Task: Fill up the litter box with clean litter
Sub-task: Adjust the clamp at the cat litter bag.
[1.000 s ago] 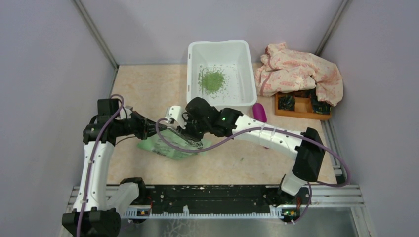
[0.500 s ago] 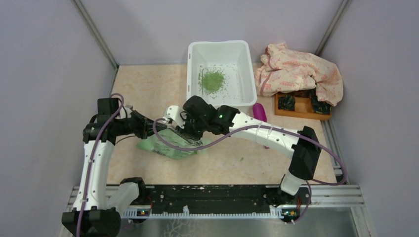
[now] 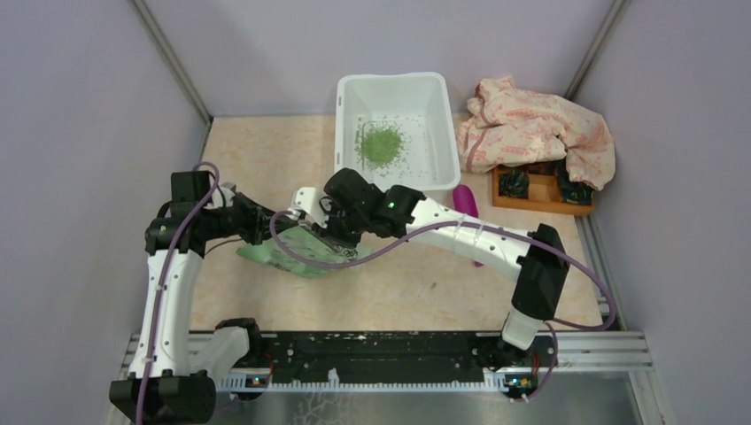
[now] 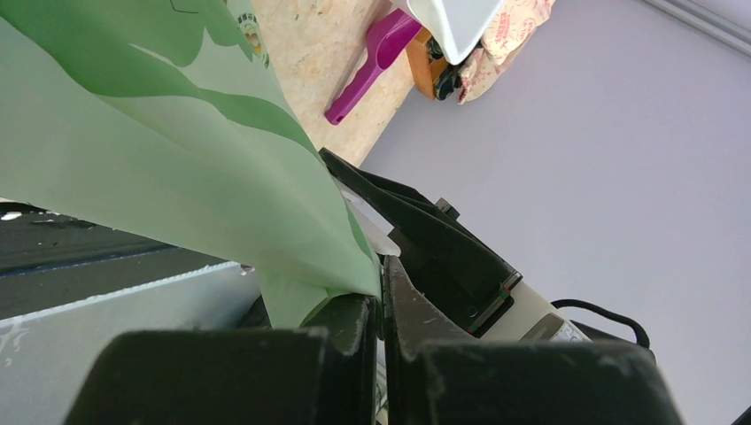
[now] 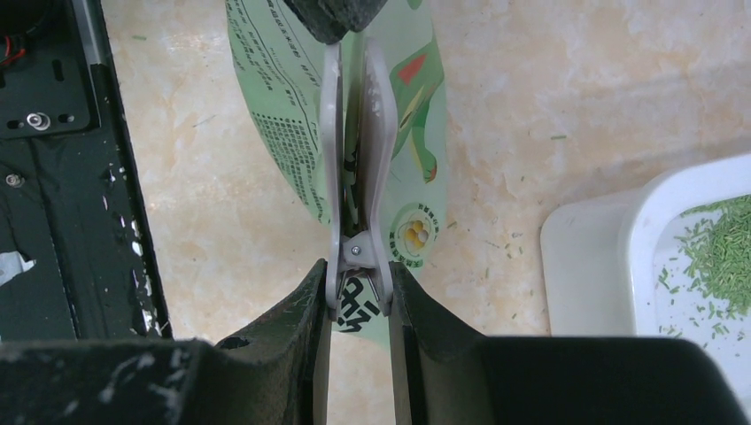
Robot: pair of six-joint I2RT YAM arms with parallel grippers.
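The litter box stands open side up at the far middle of the surface, its long axis apparently running from near to far. The litter lies in a loose pile on the left half of the box floor, with stray bits around it. In front of the box, the bag lies with its long axis roughly left to right, held between the two hands. Against the frame a second ago, the bag and both hands have shifted a little left and toward the far side, and the right arm's elbow has swung left with them. The litter pile and the scoop are unchanged. The left arm rises from its base, bends at the elbow and reaches right. The left hand is pressed together on a corner of the bag. The right arm stretches left across the surface just in front of the box. The right hand pinches the handle end of a pale clip that lies along the bag.
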